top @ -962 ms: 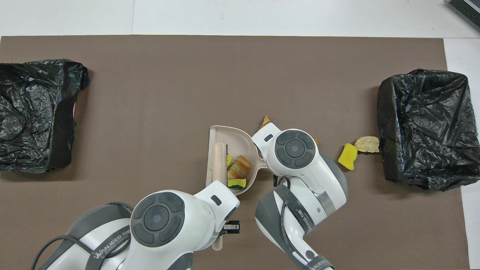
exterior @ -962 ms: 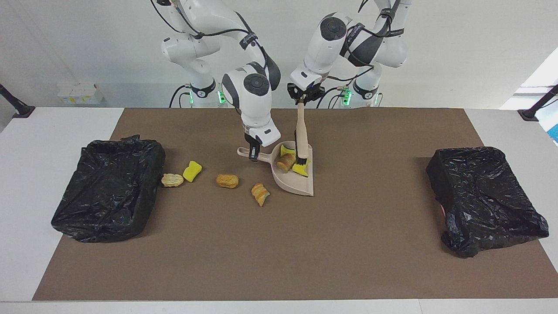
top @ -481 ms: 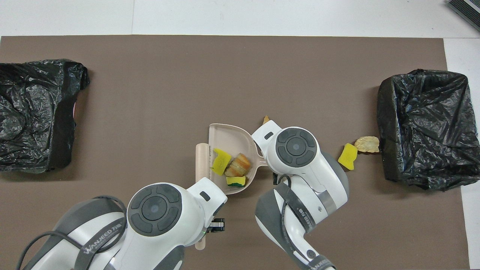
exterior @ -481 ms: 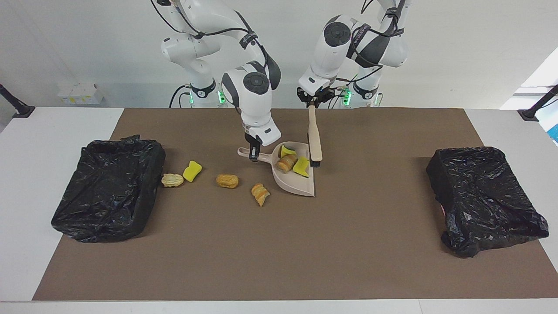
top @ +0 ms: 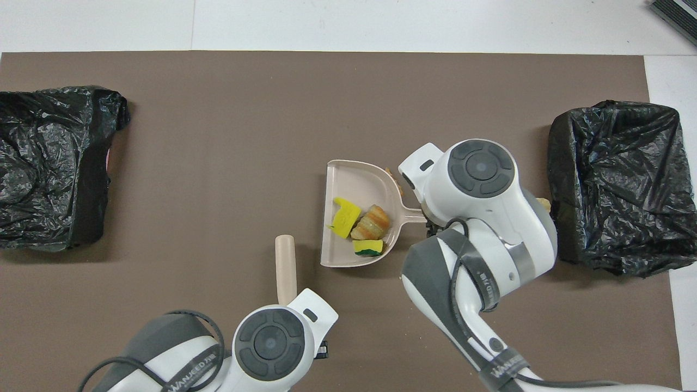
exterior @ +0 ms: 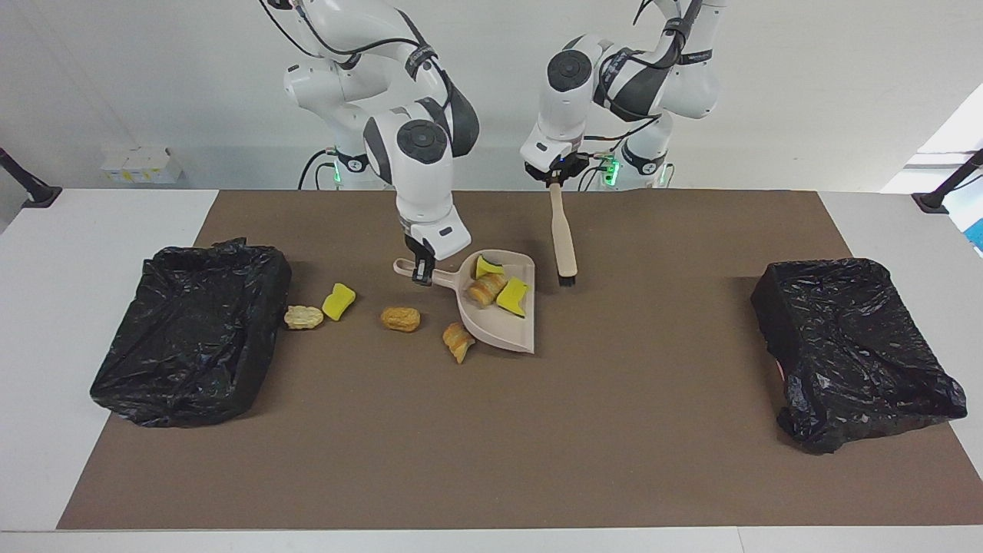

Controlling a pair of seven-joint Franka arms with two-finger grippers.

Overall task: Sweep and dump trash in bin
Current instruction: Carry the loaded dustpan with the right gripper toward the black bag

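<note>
Right gripper (exterior: 421,274) fingers grip the dustpan (exterior: 498,313) handle, three trash pieces (exterior: 488,289) inside; left gripper (exterior: 554,179) fingers grip the brush (exterior: 563,238) beside the dustpan.

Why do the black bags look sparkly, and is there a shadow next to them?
In the facing view the crinkled plastic of the bin bag at the left arm's end and the one at the right arm's end catches the room light as small white glints; a soft dark shadow lies on the brown mat beside each. The overhead view shows the same glints.
</note>
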